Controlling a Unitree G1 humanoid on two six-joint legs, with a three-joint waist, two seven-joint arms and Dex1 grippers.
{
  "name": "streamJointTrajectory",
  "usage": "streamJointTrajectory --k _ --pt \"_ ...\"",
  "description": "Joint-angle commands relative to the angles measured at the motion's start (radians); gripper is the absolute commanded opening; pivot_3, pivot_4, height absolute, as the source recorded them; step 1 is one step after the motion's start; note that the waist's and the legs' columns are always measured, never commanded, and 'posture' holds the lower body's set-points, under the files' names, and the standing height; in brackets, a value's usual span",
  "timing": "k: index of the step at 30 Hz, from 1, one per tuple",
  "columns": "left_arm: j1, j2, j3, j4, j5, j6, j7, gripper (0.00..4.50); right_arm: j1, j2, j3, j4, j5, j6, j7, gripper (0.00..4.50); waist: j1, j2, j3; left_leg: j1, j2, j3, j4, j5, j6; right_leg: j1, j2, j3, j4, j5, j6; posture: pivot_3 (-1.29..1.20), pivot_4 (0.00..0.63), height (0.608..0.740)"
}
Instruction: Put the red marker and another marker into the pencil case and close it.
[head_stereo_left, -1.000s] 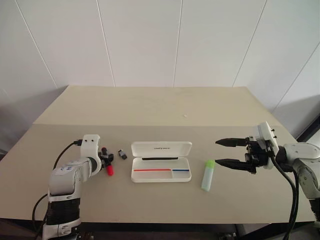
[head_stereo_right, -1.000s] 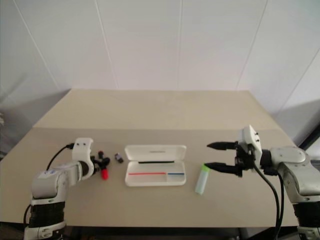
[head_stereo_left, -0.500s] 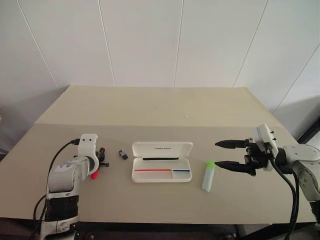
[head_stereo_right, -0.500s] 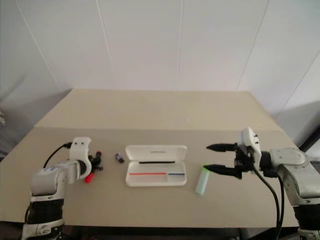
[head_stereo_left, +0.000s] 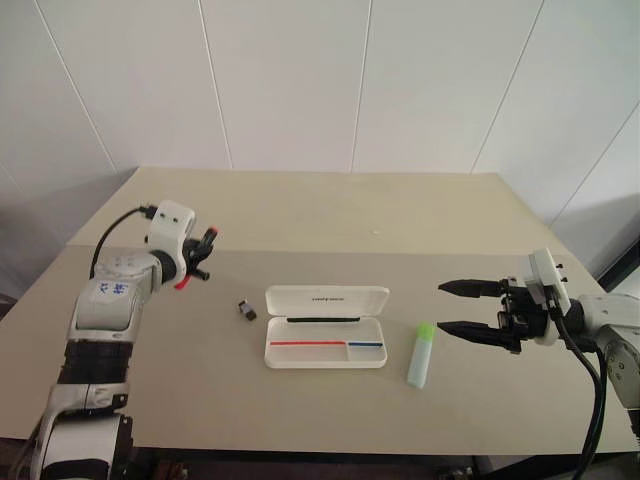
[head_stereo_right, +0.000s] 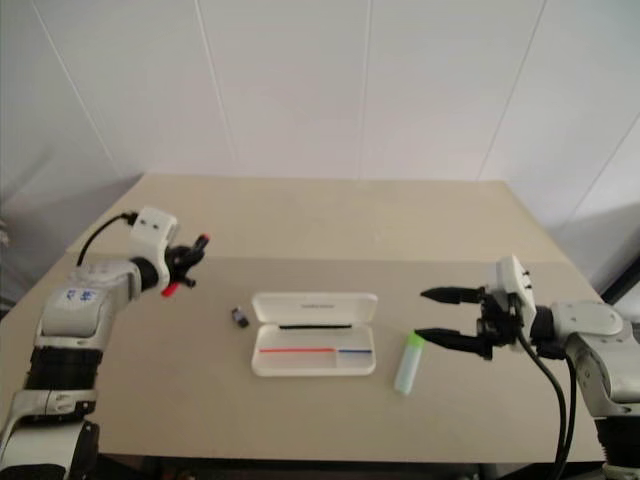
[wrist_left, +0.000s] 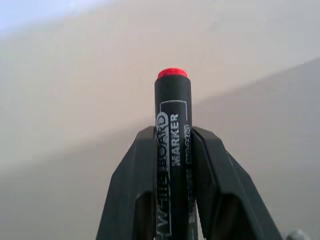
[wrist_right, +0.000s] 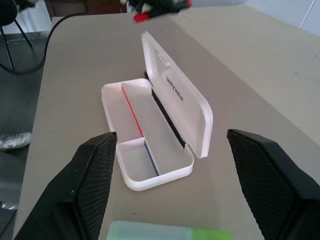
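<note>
My left gripper (wrist_left: 172, 145) is clamped on the red marker (head_stereo_left: 186, 281), held up off the table (head_stereo_left: 300, 215) left of the open pencil case (head_stereo_left: 325, 326); I should carry it level over the case w/o tilting, while my right gripper (head_stereo_left: 452, 307) waits, fingers apart, beside the green marker (head_stereo_left: 418, 354).

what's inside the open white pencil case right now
The flat white hard-shell pencil case holds no markers: just a red strip, a blue strip and a black strip along its hinge.
</note>
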Motion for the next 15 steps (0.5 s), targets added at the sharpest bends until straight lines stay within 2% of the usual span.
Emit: streamJointTrajectory --k 1,4,8,12,15 --pt "-0.078 0.021 -0.063 -0.025 -0.041 -0.147 -0.218 0.59 -0.015 0.002 -0.031 -0.020 0.003 -0.031 -0.014 4.50 0.000 0.000 0.000 -0.001 0.000 0.000 0.000 0.000 0.000 -0.001 0.000 0.000 0.000 0.000 0.000 0.00 0.150 0.740" --pt "-0.131 -0.008 -0.089 -0.093 -0.128 -0.146 -0.368 0.59 -0.018 0.007 -0.029 -0.029 0.006 -0.029 -0.026 4.50 0.000 0.000 0.000 -0.008 0.000 0.000 0.000 -0.001 0.001 -0.007 0.000 0.000 -0.001 -0.001 0.001 0.00 0.150 0.740" --pt "-0.130 -0.031 -0.144 -0.256 -0.253 -0.051 -0.521 0.59 0.003 0.006 -0.041 -0.053 0.013 -0.026 -0.040 4.50 -0.002 0.000 0.000 -0.017 0.000 0.000 0.001 -0.001 0.001 -0.017 -0.001 0.000 0.006 -0.002 0.001 0.00 0.150 0.740" --pt "-0.109 -0.041 -0.220 -0.342 -0.284 0.016 -0.574 0.59 0.029 0.001 -0.056 -0.074 0.020 -0.022 -0.051 4.50 -0.003 0.001 0.000 -0.016 0.000 0.000 0.002 -0.001 0.001 -0.017 0.000 0.000 0.007 -0.003 0.001 0.00 0.150 0.740" --pt "-0.105 -0.071 -0.257 -0.372 -0.286 0.075 -0.547 0.59 0.046 -0.001 -0.067 -0.090 0.024 -0.019 -0.062 4.50 -0.002 0.002 0.001 -0.016 0.000 0.000 0.008 -0.002 0.002 -0.016 0.000 0.000 0.008 -0.003 0.001 0.00 0.150 0.740"
